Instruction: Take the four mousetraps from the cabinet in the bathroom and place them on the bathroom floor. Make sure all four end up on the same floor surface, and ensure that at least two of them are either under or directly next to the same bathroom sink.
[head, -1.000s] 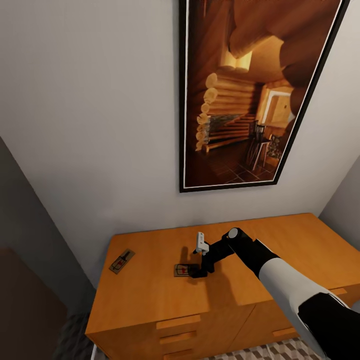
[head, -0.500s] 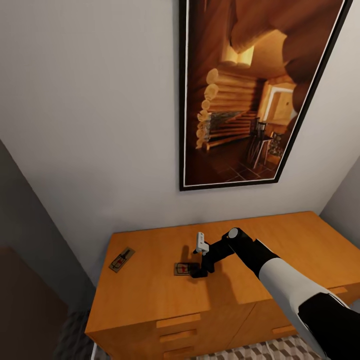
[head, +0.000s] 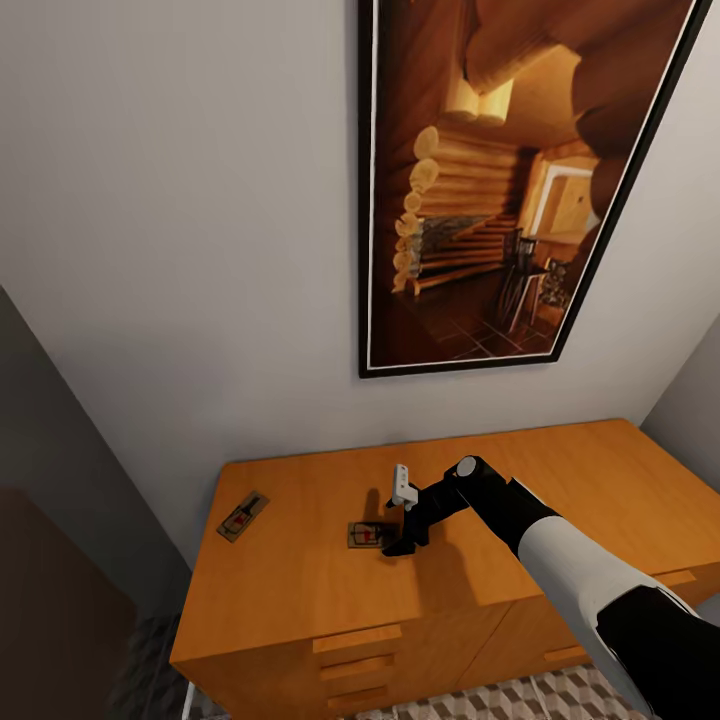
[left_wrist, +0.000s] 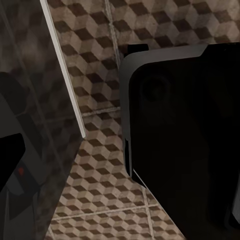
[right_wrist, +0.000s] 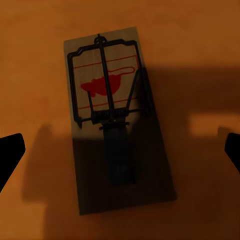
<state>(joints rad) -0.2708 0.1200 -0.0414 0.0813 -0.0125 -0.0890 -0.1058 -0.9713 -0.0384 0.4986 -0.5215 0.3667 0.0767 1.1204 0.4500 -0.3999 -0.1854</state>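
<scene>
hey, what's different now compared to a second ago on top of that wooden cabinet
Almost nothing. The camera tilted slightly, so the wall picture looks shifted. The right tool hangs open over the middle mousetrap just as before, not gripping it. The other mousetrap near the cabinet's left end has not moved.

A home interior, rendered in simulation. Framed log-cabin picture (head: 490, 190) hung on a plain pale wall above an orange-brown wooden cabinet (head: 300, 590). Cube-patterned floor tiles (left_wrist: 100, 60) underfoot.
</scene>
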